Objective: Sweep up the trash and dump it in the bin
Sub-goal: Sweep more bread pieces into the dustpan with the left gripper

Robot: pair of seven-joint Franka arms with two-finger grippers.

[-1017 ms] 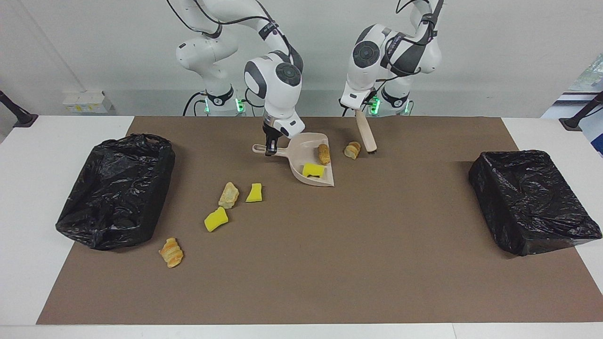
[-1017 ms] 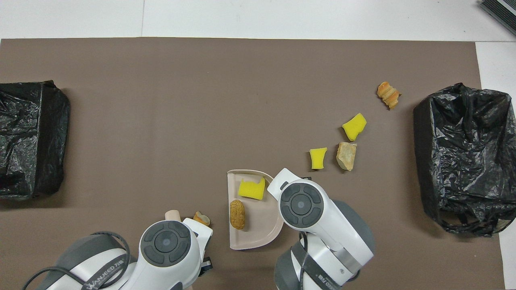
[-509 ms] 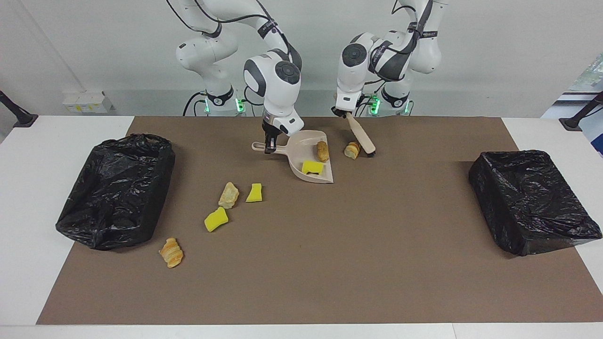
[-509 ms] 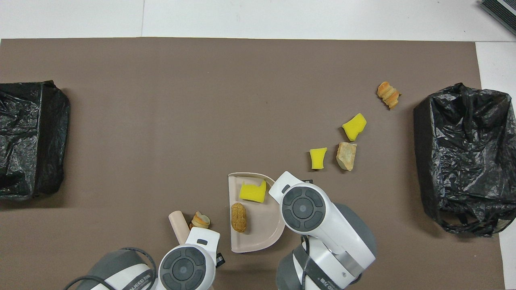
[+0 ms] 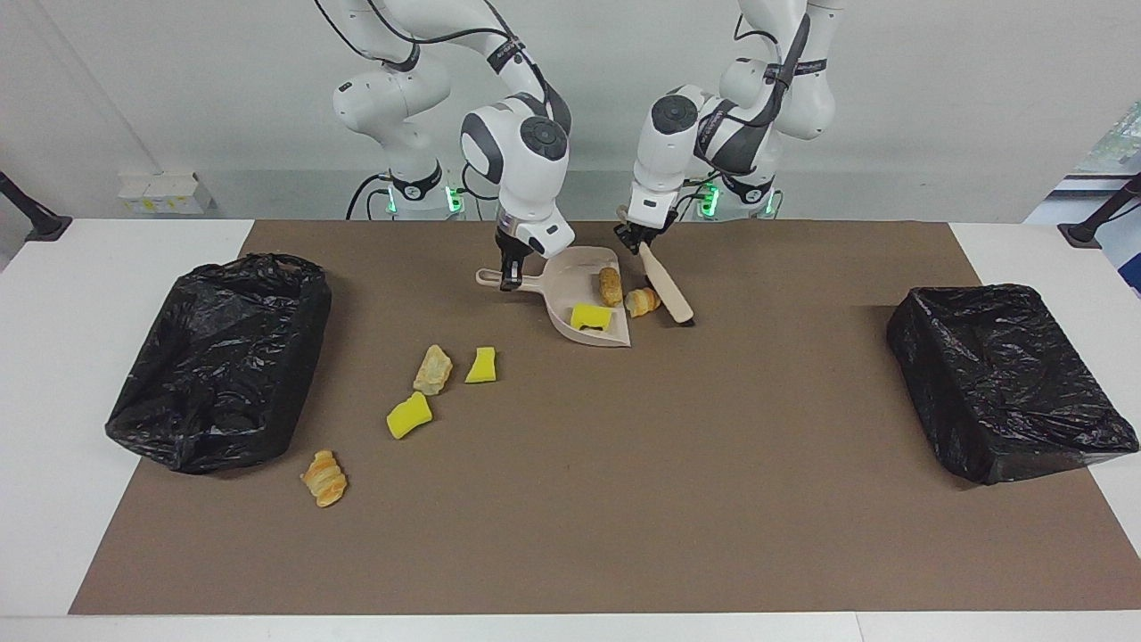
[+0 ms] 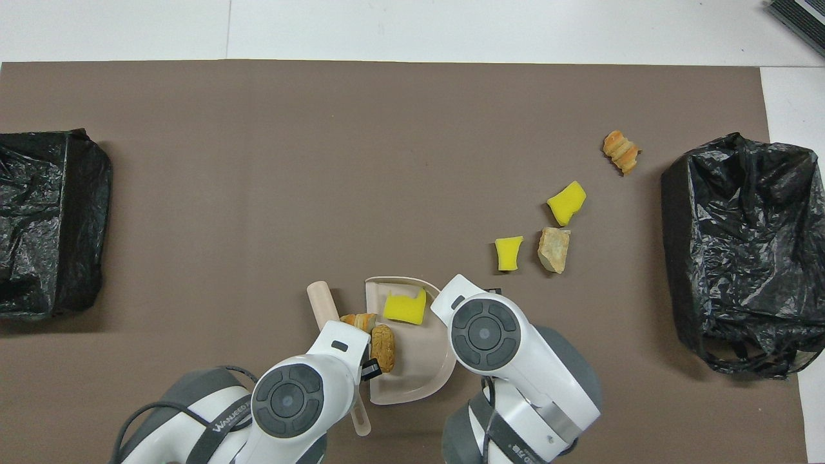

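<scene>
Trash, 7 small bits in all, is caught mid-sweep: a yellow sponge chunk and a brown bread roll already lie in the beige dustpan, and a golden pastry piece sits at the pan's open lip, touching the brush. Right gripper clamps the dustpan handle, holding the pan low on the brown mat; left gripper grips the brush handle, the brush slanting down to the mat beside the pastry. Judged step: pushing the 3rd piece over the lip; the next move calls for a short stroke toward the pan while the pan stays pressed flat. Remaining 4 bits, 2 yellow sponge chunks, a tan crust and a ridged golden pastry, lie loose toward the right arm's end, near the black-lined bin; a second bin stands at the left arm's end
</scene>
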